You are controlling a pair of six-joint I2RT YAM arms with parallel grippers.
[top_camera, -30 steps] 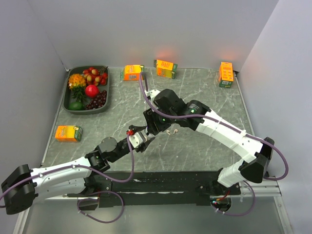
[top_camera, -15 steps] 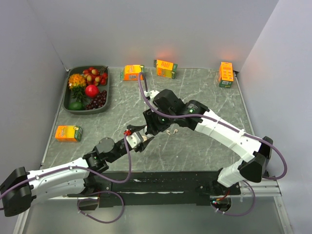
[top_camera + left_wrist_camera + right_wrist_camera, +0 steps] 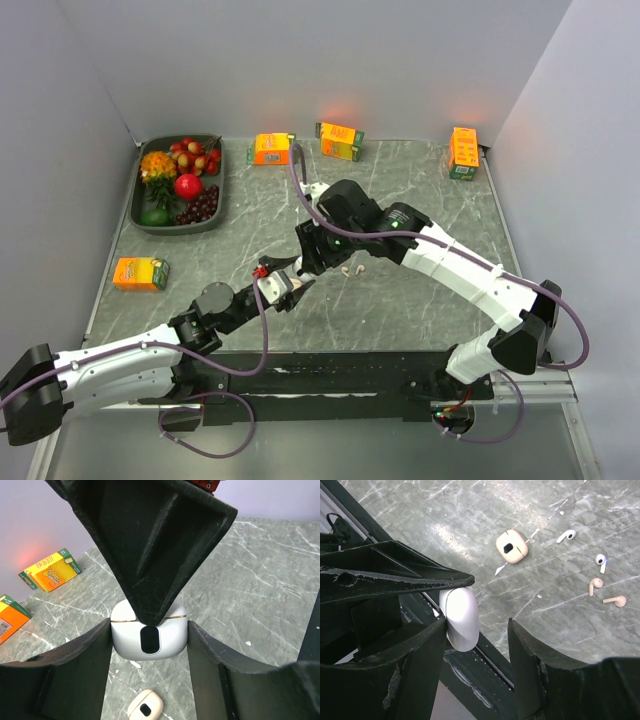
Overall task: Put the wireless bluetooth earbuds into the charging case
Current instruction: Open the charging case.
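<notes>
My left gripper (image 3: 149,625) is shut on a white charging case (image 3: 170,640) and holds it above the table; it also shows in the top view (image 3: 283,287). The case lid looks closed along a thin gold seam. My right gripper (image 3: 476,621) is open around the same case (image 3: 460,615), with one finger against its side and the other apart. One right finger comes down onto the lid in the left wrist view. Two tiny white stemmed earbuds (image 3: 567,535) (image 3: 601,560) lie on the table beyond, seen small in the right wrist view.
A beige case (image 3: 512,546) and two beige earbuds (image 3: 594,584) (image 3: 615,600) lie near the white ones. Orange cartons stand at the left (image 3: 140,272) and along the back (image 3: 271,148) (image 3: 341,140) (image 3: 463,152). A fruit tray (image 3: 180,230) sits back left.
My left gripper with the case has edged slightly to the left. The right arm has shifted only a little.
</notes>
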